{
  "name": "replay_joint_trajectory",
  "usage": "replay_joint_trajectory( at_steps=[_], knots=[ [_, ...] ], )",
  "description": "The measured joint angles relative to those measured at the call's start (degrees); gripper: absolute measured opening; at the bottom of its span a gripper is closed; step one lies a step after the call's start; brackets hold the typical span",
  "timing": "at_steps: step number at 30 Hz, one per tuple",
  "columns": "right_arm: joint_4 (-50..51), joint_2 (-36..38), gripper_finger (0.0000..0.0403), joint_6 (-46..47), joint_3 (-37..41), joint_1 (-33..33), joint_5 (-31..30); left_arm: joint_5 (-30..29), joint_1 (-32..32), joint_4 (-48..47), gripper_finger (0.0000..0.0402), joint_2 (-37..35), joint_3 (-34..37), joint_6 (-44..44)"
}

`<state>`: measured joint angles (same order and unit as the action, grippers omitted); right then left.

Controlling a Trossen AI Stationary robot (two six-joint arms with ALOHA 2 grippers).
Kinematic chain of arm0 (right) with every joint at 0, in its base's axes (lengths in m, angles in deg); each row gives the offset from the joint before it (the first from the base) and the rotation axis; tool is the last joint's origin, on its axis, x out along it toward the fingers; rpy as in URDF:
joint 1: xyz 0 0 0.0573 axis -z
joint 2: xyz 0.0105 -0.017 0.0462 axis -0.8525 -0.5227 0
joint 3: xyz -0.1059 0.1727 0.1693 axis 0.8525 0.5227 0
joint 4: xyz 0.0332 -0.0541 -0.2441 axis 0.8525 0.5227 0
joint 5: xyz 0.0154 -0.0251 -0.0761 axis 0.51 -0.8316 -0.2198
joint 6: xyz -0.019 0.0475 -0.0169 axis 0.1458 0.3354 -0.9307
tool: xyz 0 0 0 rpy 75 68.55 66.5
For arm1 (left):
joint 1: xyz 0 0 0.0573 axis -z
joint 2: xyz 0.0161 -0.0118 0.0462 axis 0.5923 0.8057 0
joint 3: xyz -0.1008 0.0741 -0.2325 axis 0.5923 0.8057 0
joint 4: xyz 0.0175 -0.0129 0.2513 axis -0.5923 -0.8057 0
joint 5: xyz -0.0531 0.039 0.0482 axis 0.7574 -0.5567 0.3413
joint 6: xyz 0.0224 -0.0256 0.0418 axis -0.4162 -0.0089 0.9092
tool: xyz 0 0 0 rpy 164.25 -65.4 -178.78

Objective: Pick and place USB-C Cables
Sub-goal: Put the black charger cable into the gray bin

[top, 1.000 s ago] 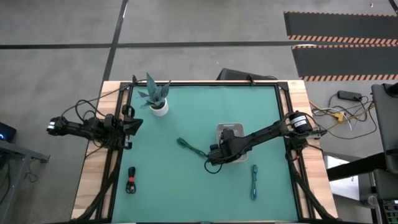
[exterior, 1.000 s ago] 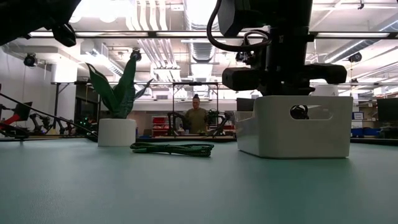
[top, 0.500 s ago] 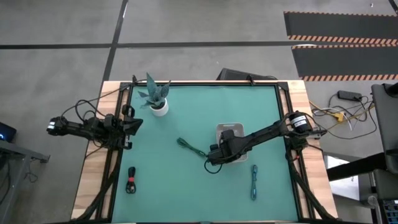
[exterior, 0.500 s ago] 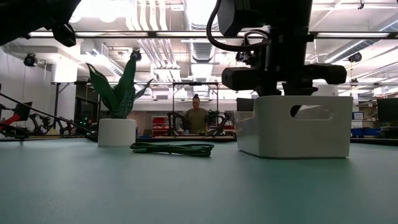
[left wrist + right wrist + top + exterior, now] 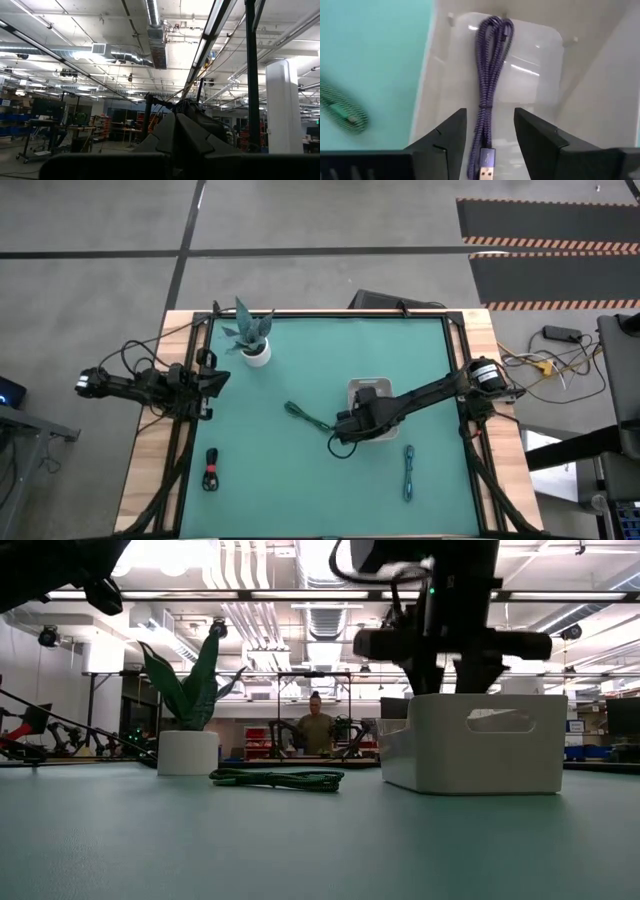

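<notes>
Right gripper (image 5: 487, 137) is hovering over the white tray (image 5: 368, 388) mid-table, fingers (image 5: 447, 137) standing apart with nothing between them. The navy cable (image 5: 487, 85) is lying inside the tray on its floor (looks purple-blue in the right wrist view), running lengthwise with its plug end between the fingertips but not clamped.

Green cable (image 5: 305, 417) is lying on the mat just left of the tray, also showing in the low view (image 5: 277, 778) beside the tray wall (image 5: 470, 745). Black-and-red cable (image 5: 211, 470) is sitting near the left front edge, well apart from the tray. Teal cable (image 5: 409, 472) is lying in front of the tray, to its right.

Left gripper (image 5: 212, 379) is parking at the table's left edge near the potted plant (image 5: 252, 335), fingers pressed together, holding nothing.
</notes>
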<state>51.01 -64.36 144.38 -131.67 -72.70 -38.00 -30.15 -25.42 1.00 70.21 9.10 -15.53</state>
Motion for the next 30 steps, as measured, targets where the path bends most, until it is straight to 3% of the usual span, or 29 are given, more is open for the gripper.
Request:
replay_joint_trajectory(
  at_steps=[23, 30],
  knots=[
    [-0.4, 1.6, 0.014, -29.8, -13.2, 0.0, -2.1, -1.5, 0.0, 0.0, 0.0, 0.1, 0.0, 0.2],
    [-1.0, 1.6, 0.0137, -38.1, -14.6, -0.2, -5.7, -1.6, 0.0, 0.3, 0.0, 0.1, 0.0, 0.2]
  ],
)
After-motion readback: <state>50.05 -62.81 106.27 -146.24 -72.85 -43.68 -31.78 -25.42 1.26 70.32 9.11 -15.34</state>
